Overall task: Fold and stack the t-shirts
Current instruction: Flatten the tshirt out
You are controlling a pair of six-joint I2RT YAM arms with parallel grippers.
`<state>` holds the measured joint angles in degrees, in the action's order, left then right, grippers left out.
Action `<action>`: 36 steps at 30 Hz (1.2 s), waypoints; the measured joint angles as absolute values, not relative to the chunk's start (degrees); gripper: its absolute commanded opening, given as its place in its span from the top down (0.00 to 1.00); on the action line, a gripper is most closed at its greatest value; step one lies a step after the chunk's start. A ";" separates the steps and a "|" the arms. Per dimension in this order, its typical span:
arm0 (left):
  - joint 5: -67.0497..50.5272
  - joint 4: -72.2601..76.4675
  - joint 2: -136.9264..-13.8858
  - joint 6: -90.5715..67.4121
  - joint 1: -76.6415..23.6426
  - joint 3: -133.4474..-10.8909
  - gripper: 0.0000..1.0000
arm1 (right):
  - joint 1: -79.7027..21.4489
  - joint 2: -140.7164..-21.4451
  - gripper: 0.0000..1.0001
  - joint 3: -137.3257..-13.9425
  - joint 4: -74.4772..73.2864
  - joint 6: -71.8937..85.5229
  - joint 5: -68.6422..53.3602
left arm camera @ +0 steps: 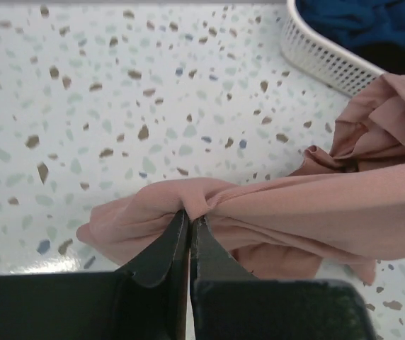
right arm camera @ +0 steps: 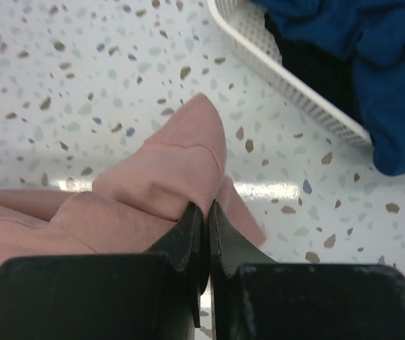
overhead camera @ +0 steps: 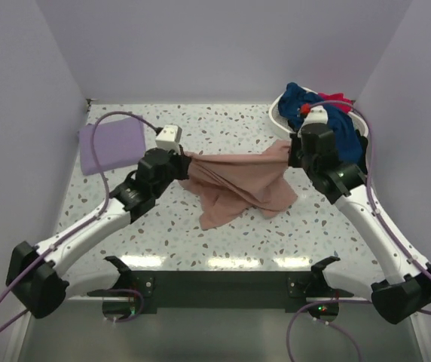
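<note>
The dusty-pink t-shirt point(overhead camera: 238, 181) hangs stretched between my two grippers above the table, its lower part draping onto the surface. My left gripper point(overhead camera: 184, 164) is shut on its left end, seen in the left wrist view point(left arm camera: 190, 214) pinching bunched pink cloth point(left arm camera: 309, 205). My right gripper point(overhead camera: 291, 151) is shut on the right end, its jaws point(right arm camera: 206, 207) closed on a pink fold point(right arm camera: 174, 170). A folded lavender t-shirt point(overhead camera: 112, 144) lies flat at the back left. Navy blue point(overhead camera: 328, 113) and red point(overhead camera: 332, 98) shirts sit piled in the basket.
The white slatted laundry basket point(overhead camera: 277, 115) stands at the back right, right behind my right gripper; its rim shows in the left wrist view point(left arm camera: 323, 60) and the right wrist view point(right arm camera: 287, 81). Walls enclose the speckled table point(overhead camera: 223, 234) on three sides.
</note>
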<state>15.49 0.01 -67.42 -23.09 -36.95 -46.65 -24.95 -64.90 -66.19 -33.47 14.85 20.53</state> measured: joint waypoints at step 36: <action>8.49 -5.56 -87.05 -33.01 -37.26 -47.22 0.29 | -24.67 -64.49 1.00 -55.75 -32.12 14.61 29.58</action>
<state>8.49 -5.56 -87.05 -33.01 -37.26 -47.22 -24.67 -64.49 -55.75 -32.12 14.61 29.58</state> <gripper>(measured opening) 0.718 0.030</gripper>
